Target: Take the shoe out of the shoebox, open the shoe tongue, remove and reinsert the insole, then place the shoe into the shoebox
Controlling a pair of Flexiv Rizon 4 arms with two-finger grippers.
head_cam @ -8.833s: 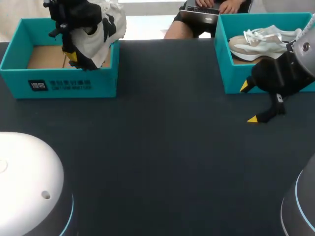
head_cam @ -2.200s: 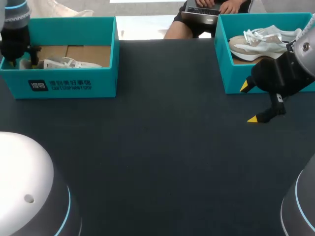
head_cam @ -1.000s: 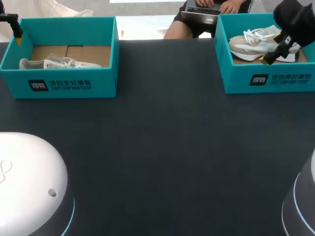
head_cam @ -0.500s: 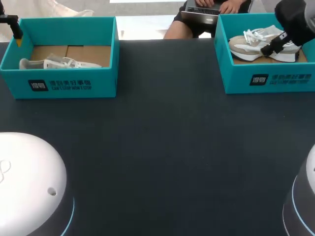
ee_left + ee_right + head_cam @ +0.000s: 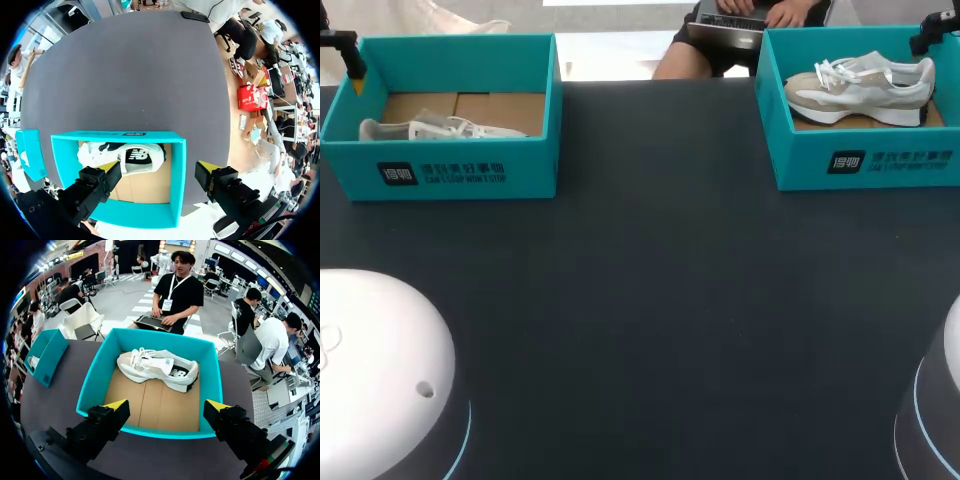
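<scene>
worktop [image 5: 650, 300] dark | left shoebox [image 5: 440, 175], right shoebox [image 5: 865, 165]: black print on each near wall | white shoe [image 5: 430, 129] on its sole in left shoebox; beige shoe [image 5: 865, 85] on its sole in right shoebox | left tool [image 5: 157, 167], right tool [image 5: 166, 405]: fingers apart, empty, above their boxes | right tool has lifted off beige shoe since a second ago; left tool unmoved

Head view: high, behind, over table [image 5: 650, 300]. Wrist views look down on left shoebox [image 5: 177, 175], right shoebox [image 5: 97, 382]; head shares both.
</scene>
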